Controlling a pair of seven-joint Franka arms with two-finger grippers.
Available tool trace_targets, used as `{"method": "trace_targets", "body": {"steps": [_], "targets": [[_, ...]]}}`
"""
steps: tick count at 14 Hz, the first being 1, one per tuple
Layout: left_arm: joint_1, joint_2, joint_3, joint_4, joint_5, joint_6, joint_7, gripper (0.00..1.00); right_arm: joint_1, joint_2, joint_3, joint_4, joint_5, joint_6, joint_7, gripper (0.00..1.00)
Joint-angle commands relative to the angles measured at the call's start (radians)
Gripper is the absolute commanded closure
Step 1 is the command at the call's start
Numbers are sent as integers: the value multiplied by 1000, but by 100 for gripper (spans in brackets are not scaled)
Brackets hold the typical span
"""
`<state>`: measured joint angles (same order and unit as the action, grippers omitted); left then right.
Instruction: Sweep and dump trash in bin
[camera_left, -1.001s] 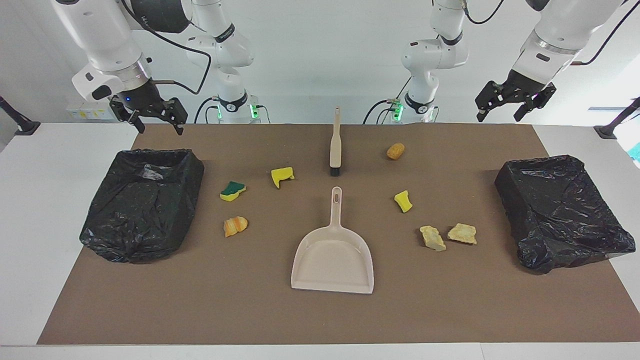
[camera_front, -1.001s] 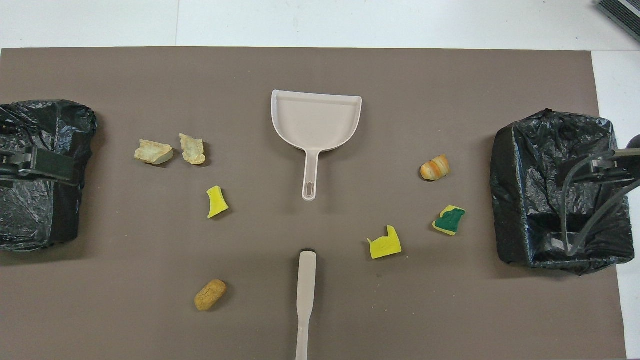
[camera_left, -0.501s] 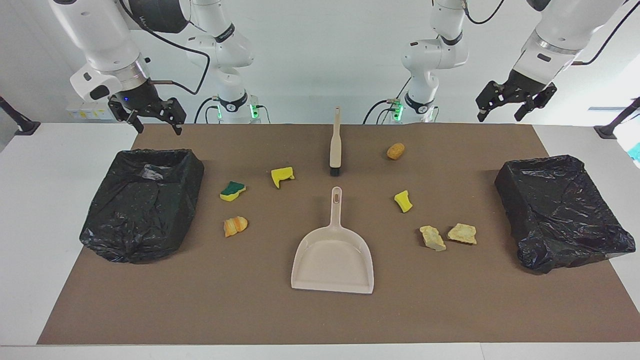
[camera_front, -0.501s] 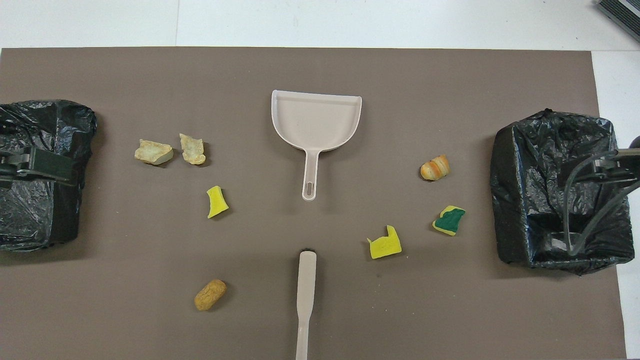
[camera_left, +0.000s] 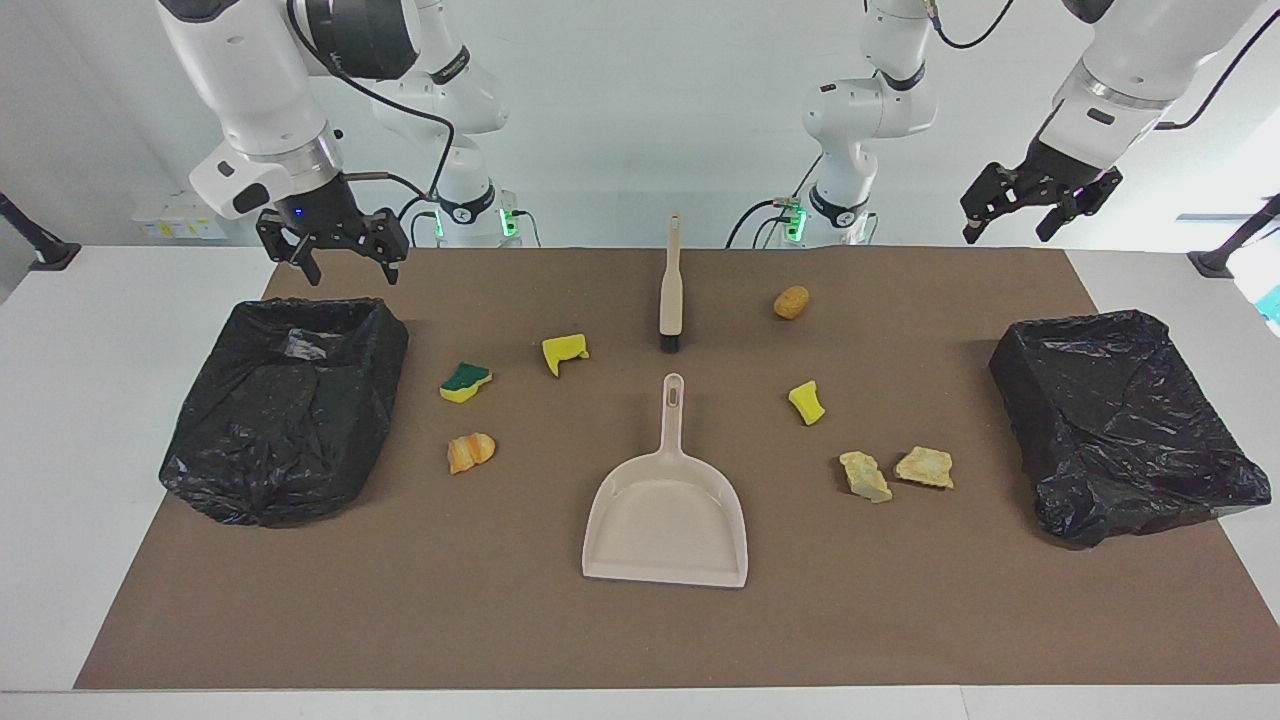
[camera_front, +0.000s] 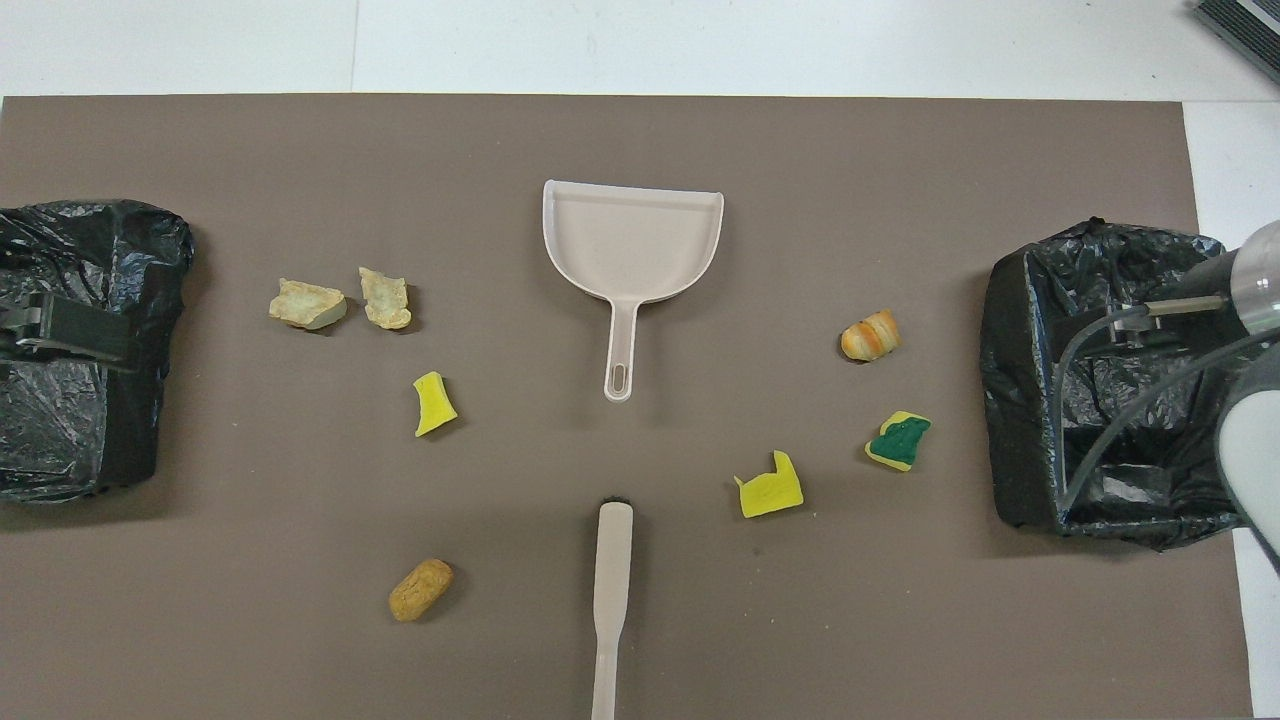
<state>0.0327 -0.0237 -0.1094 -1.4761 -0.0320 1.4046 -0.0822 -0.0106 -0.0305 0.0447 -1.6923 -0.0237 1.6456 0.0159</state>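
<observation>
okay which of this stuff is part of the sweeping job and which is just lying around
Job: brush, dustpan, two bins, seven trash scraps.
Lying about: the brown mat, black angled stands and what may be a dark slatted device.

A brown mat (camera_left: 400, 600) covers most of the white counter (camera_left: 80, 400). At its middle lies a beige dustpan (camera_left: 665, 525), flat, its handle pointing toward the robots. A beige brush (camera_left: 670, 290) lies nearer to the robots, in line with that handle, its black bristles facing the handle and just apart from it. A black angled stand (camera_left: 35, 245) sits at the right arm's end of the counter, and what may be a dark slatted device (camera_front: 1245, 30) shows at a counter corner.
</observation>
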Motion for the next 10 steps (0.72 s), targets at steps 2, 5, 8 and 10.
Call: {"method": "trace_targets", "body": {"steps": [2, 5, 8, 10], "targets": [[0, -18, -3, -7, 3, -21, -1, 0, 7, 1, 0, -66, 33, 62, -59, 0], [-14, -56, -13, -72, 1, -3, 12, 0, 36, 70, 7, 2, 42, 40, -37, 0], [-71, -90, -19, -125, 1, 20, 3, 0, 99, 118, 14, 5, 47, 92, 92, 0], [-120, -149, -20, -231, 1, 77, -4, 0, 144, 147, 14, 6, 48, 115, 159, 0]]}}
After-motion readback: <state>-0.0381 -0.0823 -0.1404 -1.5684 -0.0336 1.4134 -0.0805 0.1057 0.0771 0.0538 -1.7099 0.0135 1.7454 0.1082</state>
